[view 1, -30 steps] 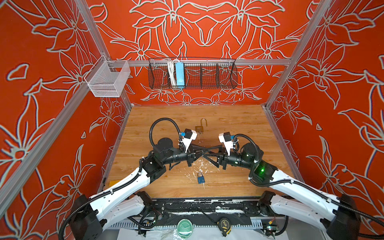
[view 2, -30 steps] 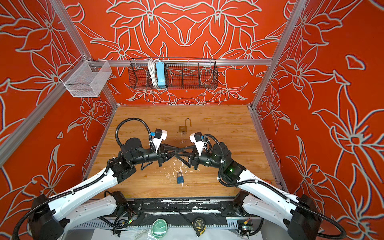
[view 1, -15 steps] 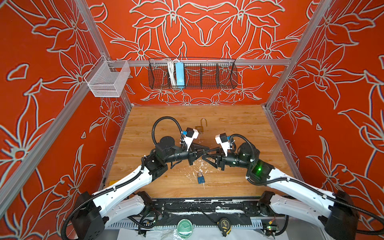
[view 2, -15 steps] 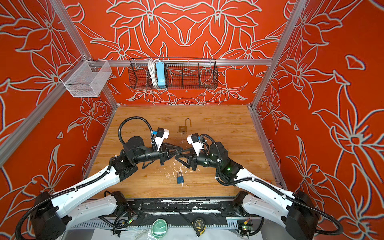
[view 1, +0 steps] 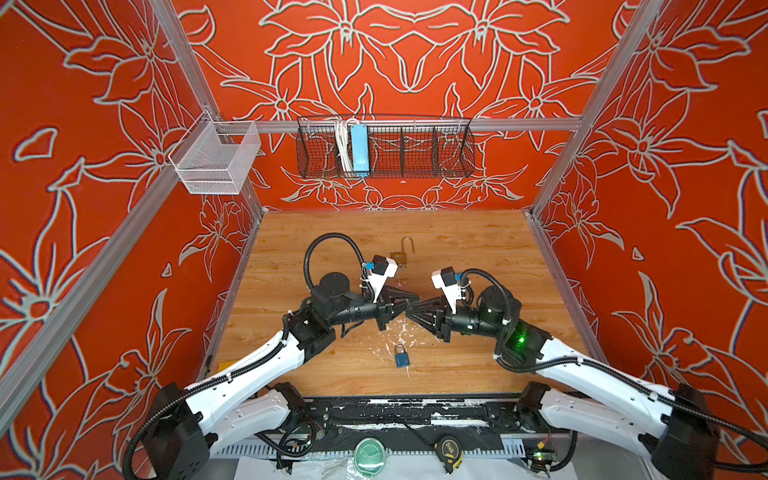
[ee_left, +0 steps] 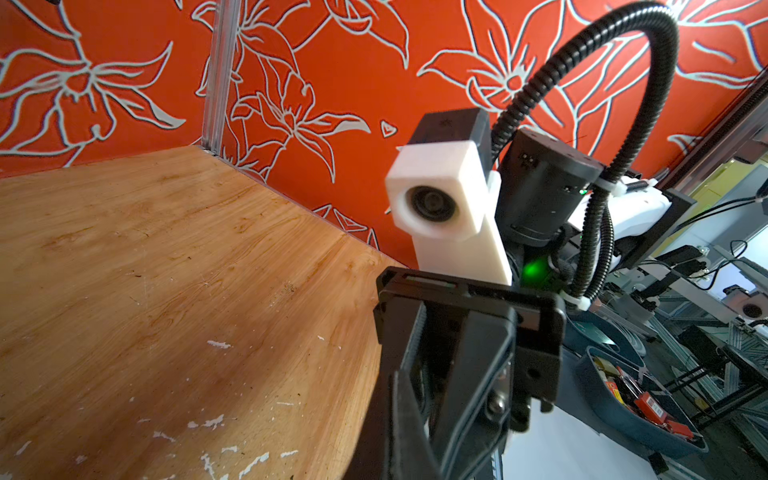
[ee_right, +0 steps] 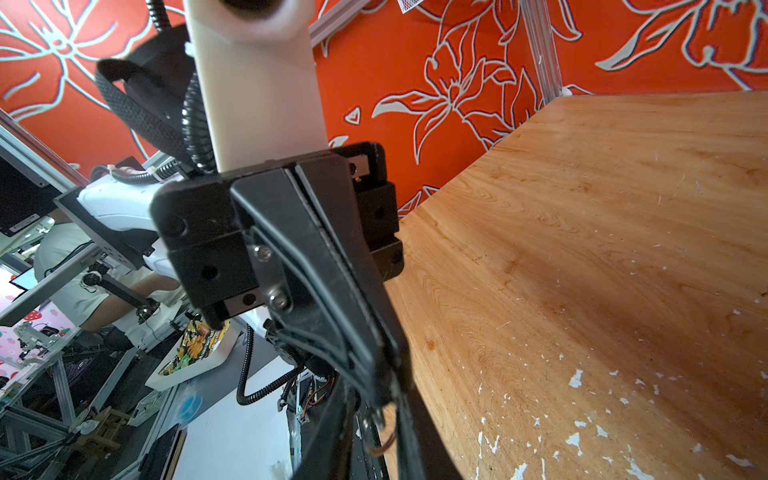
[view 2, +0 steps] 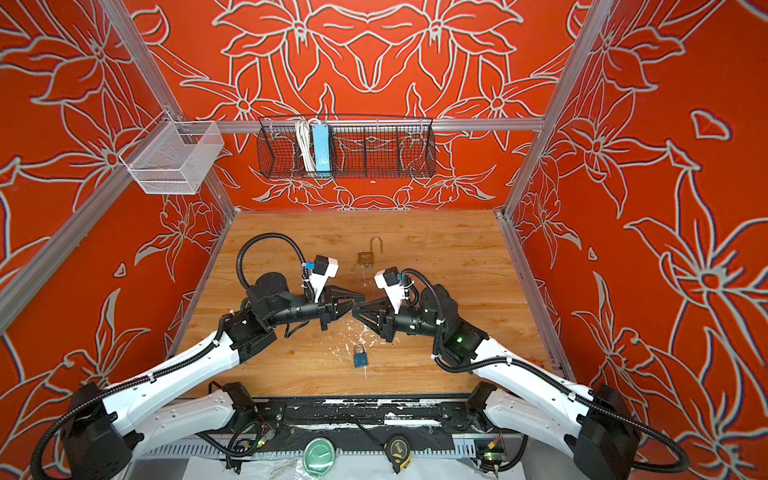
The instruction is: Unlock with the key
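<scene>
The wooden bench (view 1: pixel 478 257) carries two padlocks, and both arms reach in over its middle and meet tip to tip above it. The left hand (view 1: pixel 404 304) has its jaws pressed together. The right hand (view 1: pixel 417 311) is narrow, its tips drawn in around the left hand's tips, but the views do not show whether it has closed on anything.

The blue padlock (view 1: pixel 401 357) lies flat on the bench, well clear of both hands. It is on the near side of the point where they meet, towards the robot's base and almost straight in line with that point. Its long axis runs near to far, with the closed shackle pointing at the back wall. The keyway end therefore probably faces the robot. Neither arm is clearly nearer, since the lock sits about midway between them.

The brass padlock (view 1: pixel 401 258) lies on the far side of the hands with its shackle swung open, so the blue one looks like the lock left to open.

In the right wrist view a small metal ring (ee_right: pixel 377 441) hangs where the fingertips meet. It may belong to the key, but the key itself cannot be made out. Whichever hand ends up holding it would have to come down and back towards the blue lock's near end.
</scene>
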Controlling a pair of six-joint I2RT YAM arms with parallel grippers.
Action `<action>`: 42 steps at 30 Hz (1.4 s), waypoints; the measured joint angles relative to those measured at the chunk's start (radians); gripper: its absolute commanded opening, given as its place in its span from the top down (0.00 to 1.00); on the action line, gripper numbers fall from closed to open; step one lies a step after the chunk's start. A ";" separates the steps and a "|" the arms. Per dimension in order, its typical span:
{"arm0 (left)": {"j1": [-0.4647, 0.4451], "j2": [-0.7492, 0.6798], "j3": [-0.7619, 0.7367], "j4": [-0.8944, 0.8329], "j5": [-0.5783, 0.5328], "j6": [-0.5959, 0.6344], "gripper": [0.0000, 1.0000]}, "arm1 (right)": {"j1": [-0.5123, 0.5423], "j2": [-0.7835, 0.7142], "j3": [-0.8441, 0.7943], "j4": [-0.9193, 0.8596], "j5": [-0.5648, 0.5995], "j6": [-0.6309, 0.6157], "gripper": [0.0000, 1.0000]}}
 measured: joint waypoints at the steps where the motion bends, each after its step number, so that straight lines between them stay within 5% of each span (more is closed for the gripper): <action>1: 0.000 0.000 0.000 0.000 0.000 0.000 1.00 | 0.000 -0.005 0.000 -0.001 0.000 0.000 0.84; 10: 0.000 0.000 0.000 0.007 0.004 -0.002 1.00 | 0.000 -0.023 0.000 -0.016 0.011 -0.003 1.00; 16: 0.000 0.000 0.000 0.007 -0.003 -0.002 1.00 | 0.000 -0.023 0.000 -0.014 0.011 -0.002 1.00; 19: 0.000 -0.002 0.000 0.002 -0.032 -0.002 0.47 | 0.000 -0.027 -0.002 -0.013 0.013 0.000 1.00; 20: 0.000 -0.004 0.000 -0.010 -0.056 -0.004 0.37 | 0.000 -0.031 -0.002 -0.013 0.015 0.000 1.00; 24: 0.000 -0.019 0.003 -0.090 -0.196 -0.010 0.19 | 0.000 -0.056 -0.007 -0.032 0.051 0.000 1.00; 33: 0.018 -0.124 0.011 -0.354 -0.501 -0.106 0.17 | -0.015 -0.083 -0.021 -0.302 0.259 0.004 1.00; 38: 0.026 -0.090 0.064 -0.538 -0.518 -0.231 0.29 | -0.101 -0.107 -0.055 -0.469 0.346 0.027 1.00; 42: 0.016 0.074 0.174 -0.705 -0.481 -0.340 0.35 | -0.161 -0.162 -0.081 -0.615 0.393 0.050 1.00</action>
